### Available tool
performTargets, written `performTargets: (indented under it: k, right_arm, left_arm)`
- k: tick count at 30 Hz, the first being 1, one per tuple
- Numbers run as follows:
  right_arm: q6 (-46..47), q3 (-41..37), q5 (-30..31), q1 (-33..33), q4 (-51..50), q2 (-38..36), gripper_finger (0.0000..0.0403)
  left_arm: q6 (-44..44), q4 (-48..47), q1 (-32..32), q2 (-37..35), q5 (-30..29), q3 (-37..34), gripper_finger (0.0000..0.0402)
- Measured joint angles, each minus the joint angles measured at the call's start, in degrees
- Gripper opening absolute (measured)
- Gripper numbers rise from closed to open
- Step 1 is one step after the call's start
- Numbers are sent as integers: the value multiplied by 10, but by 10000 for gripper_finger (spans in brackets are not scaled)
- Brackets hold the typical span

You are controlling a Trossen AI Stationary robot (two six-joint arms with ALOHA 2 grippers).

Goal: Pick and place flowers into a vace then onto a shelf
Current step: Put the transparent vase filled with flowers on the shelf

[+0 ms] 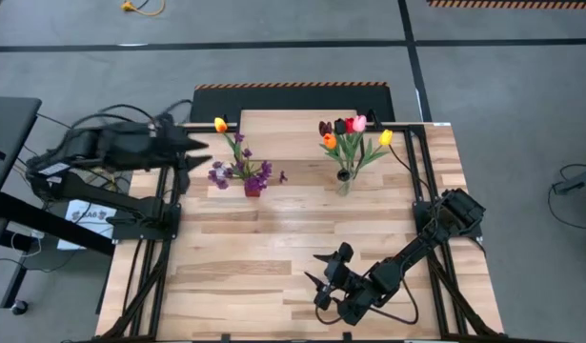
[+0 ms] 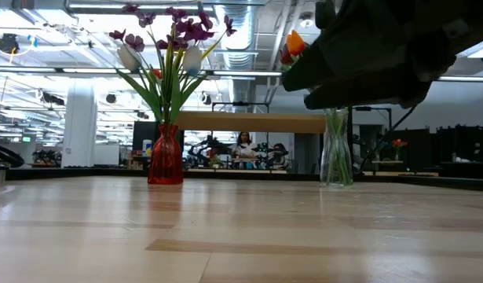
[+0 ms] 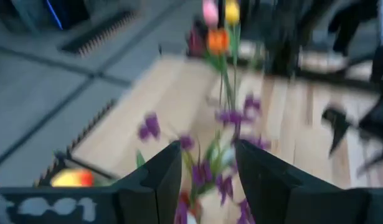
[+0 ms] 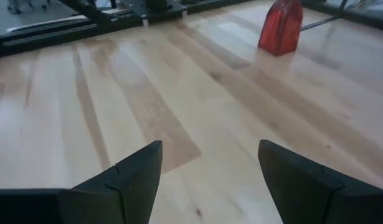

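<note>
Two bunches of flowers are shown standing in vases on the tabletop (image 1: 273,248). The left pincer (image 1: 199,151) is held above the tabletop's far left edge, its fingers (image 3: 157,180) parted by a moderate gap with nothing gripped between them. The red vase (image 1: 252,189) with purple sprigs (image 1: 237,171) and a yellow tulip (image 1: 220,125) stands just ahead of this pincer; the clear vase (image 1: 343,181), holding red, pink, orange and yellow tulips (image 1: 354,127), stands farther beyond. The right pincer (image 1: 323,272) is seen partly open and empty, low over the near tabletop, well apart from both vases. The shelf (image 2: 249,122) is visible in the low view, behind the vases. Three risks are judged likely. The light red vase may be tipped if the stems are struck sideways. Blossoms may be crushed or stems pulled out if the fingers close high on the bunch. The vase may slip if gripped off-centre.
</note>
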Motion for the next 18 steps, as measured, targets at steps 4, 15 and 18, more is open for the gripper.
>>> performTargets:
  k: [4, 15, 18]
  right_arm:
    - [-15, 0, 29, -21, 47, -4, 260]
    - [-221, 30, 62, -30, 24, -150, 260]
    - [-135, 30, 62, -8, -106, -216, 260]
  left_arm:
    - [10, 79, -67, -43, -54, -34, 129]
    - [10, 227, -223, -187, -124, -265, 93]
    - [-3, 260, -247, -227, -138, -316, 91]
